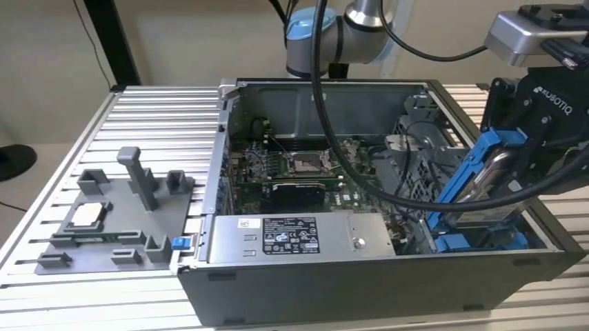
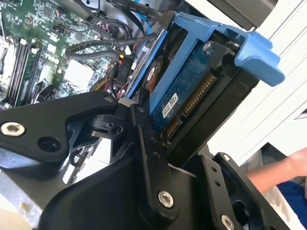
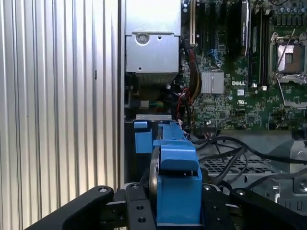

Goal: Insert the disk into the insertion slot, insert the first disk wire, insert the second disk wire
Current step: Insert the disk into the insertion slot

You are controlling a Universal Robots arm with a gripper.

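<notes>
**Disk clenched, tilted over its bay**
My end effector (image 1: 515, 162) grasped the disk (image 1: 465, 174) by its blue frame, tilted above the insertion slot (image 1: 478, 241) in the case's corner and not yet seated. Thick black cables (image 1: 318, 103) draped close alongside. The grey power supply box (image 1: 299, 238) sat beside the slot, and the perforated cage (image 3: 225, 165) lay near.

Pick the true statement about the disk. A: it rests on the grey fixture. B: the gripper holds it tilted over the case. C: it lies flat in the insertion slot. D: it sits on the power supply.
B: the gripper clamps the disk, tilted above the insertion slot.
</notes>
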